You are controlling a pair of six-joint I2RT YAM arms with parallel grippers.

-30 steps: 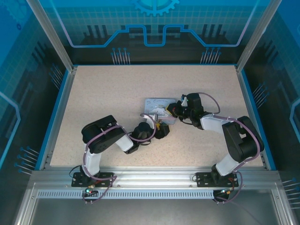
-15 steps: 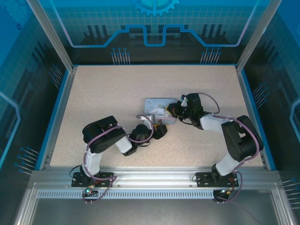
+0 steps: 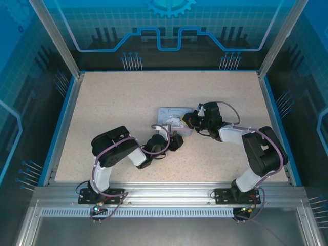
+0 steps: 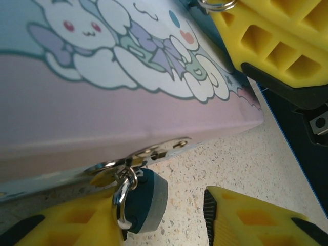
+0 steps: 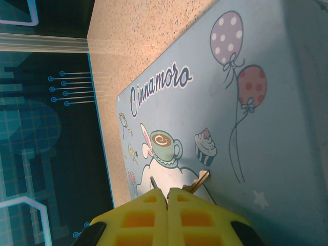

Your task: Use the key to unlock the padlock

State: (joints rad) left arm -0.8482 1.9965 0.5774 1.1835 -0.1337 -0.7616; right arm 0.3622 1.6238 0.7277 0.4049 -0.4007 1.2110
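Dark grey metal padlock (image 4: 146, 202) closed on pale cartoon tin (image 4: 128, 123), flanked by half-open left gripper (image 4: 156, 205); thin metal key (image 5: 199, 182) pinched in right gripper (image 5: 167, 192), not yet inserted.

Tin lid (image 5: 266, 118) — dark cursive lettering — "Cinnamoro".

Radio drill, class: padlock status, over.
Left gripper open, straddling padlock on hasp. Right gripper shut on key, over tin. Key not yet in padlock. No obstruction seen.
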